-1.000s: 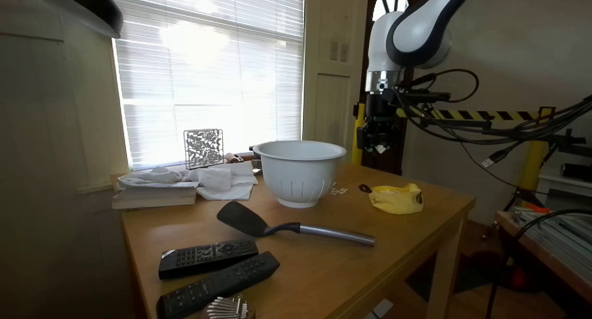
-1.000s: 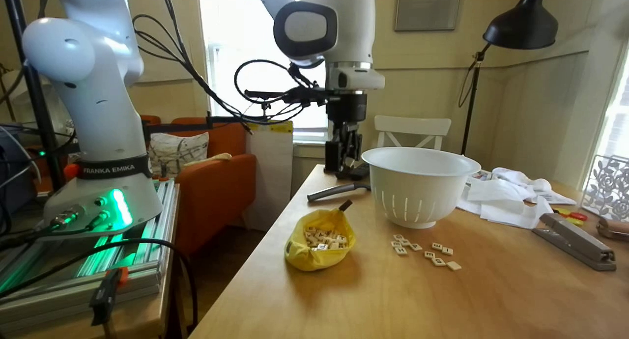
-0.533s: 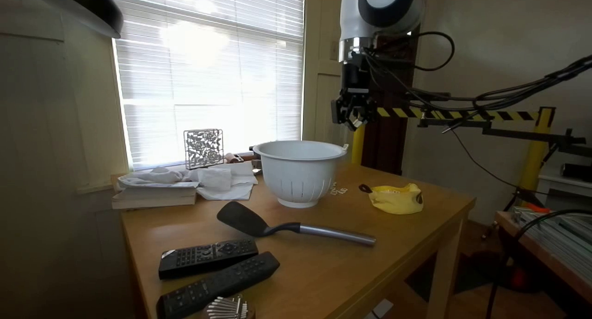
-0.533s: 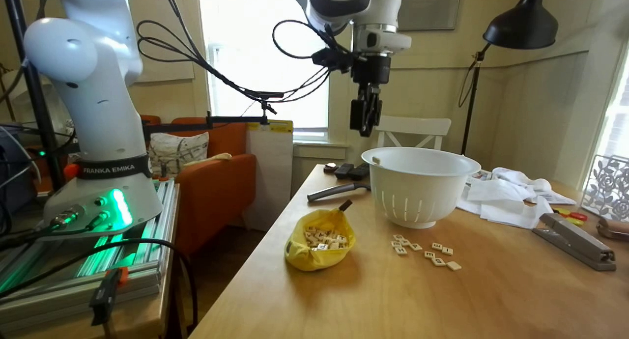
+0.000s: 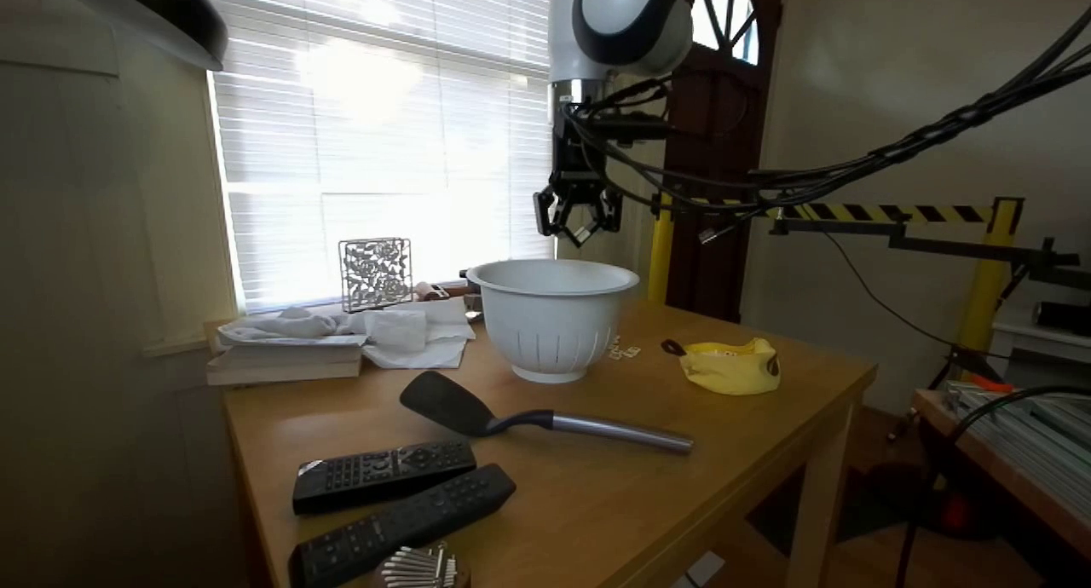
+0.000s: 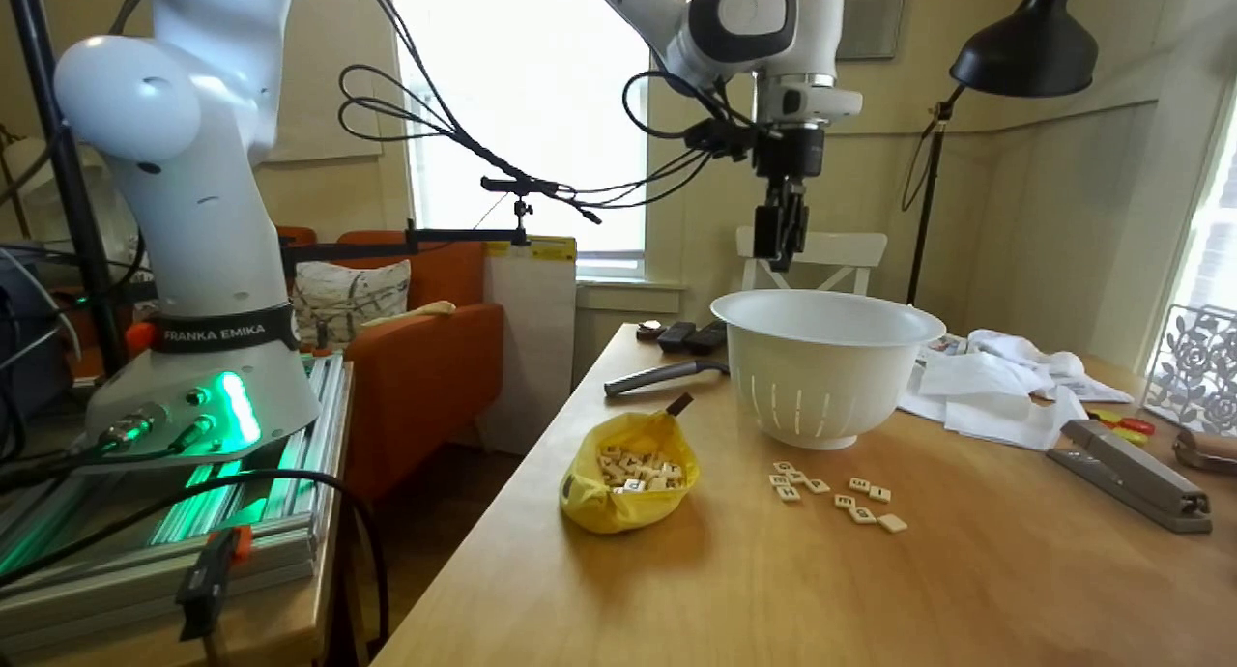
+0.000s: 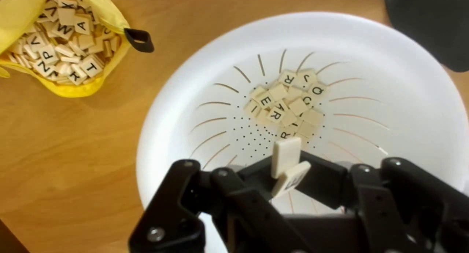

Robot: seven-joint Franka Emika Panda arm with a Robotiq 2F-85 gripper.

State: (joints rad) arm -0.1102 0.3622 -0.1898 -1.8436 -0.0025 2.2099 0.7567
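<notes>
Over the white colander bowl (image 5: 550, 324) hangs my gripper (image 5: 581, 240), shut on two small cream letter tiles. In the wrist view one blank-faced tile (image 7: 286, 156) stands up between the fingertips, and a lettered tile (image 7: 292, 179) slants against it. Part of the fingertips is hidden behind them. A pile of letter tiles (image 7: 276, 115) lies on the bowl's floor below. Beside the bowl sits an opened yellow bag (image 6: 585, 503) full of more tiles. Several loose tiles (image 6: 861, 515) lie on the table near the bowl.
A spatula (image 5: 447, 407) and two black remotes (image 5: 388, 473) lie on the table on one side of the bowl. Papers (image 6: 1005, 416) and a stapler (image 6: 1136, 474) are on the other. A black lamp (image 6: 1024, 58) stands behind. Cables (image 5: 861, 162) trail from the arm.
My gripper has risen and travelled across to above the bowl, leftward in one exterior picture and rightward in another. A tile seen at the bowl's rim half a second ago is no longer there.
</notes>
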